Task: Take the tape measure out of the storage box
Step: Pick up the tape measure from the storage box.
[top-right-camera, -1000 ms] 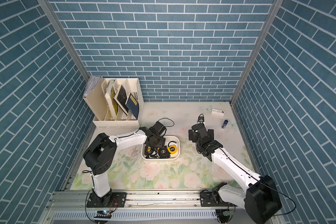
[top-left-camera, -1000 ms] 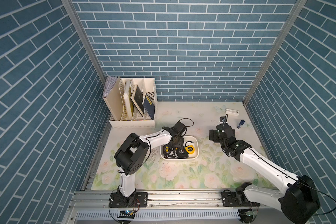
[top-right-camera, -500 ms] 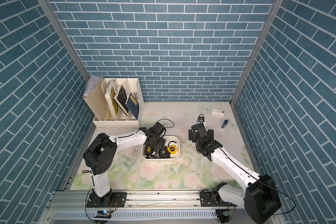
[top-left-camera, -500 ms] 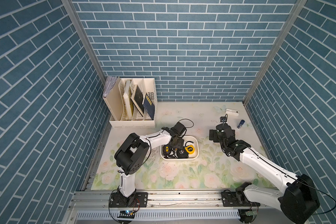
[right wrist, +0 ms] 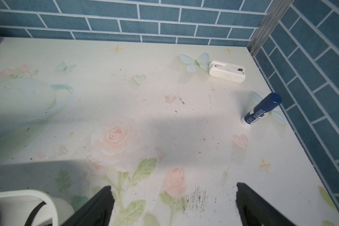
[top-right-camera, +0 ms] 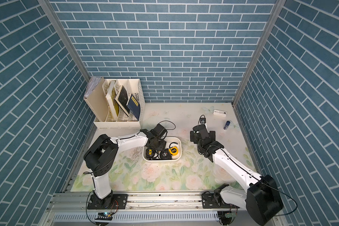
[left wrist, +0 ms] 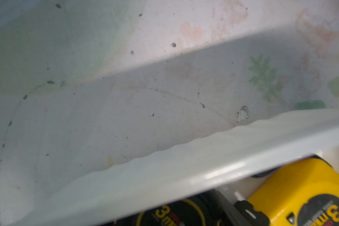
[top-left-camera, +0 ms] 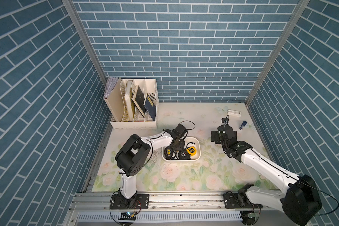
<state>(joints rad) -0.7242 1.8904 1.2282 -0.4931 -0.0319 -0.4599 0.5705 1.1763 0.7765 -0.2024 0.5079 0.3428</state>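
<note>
Floral table (top-left-camera: 184, 117): left pincer (top-left-camera: 177, 147), grip untellable, inside storage box (top-left-camera: 198, 142), just left of yellow tape measure (top-left-camera: 191, 151); only the left wrist view reads its "3m" label.

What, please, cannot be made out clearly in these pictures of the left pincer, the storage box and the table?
- Left pincer: in both top views its own wrist hides the fingertips, so I cannot tell whether it is open or gripping.
- Black tape measure: left wrist view, cut off by the picture edge and the storage box rim.
- White device print: too small to read in every view.
</note>
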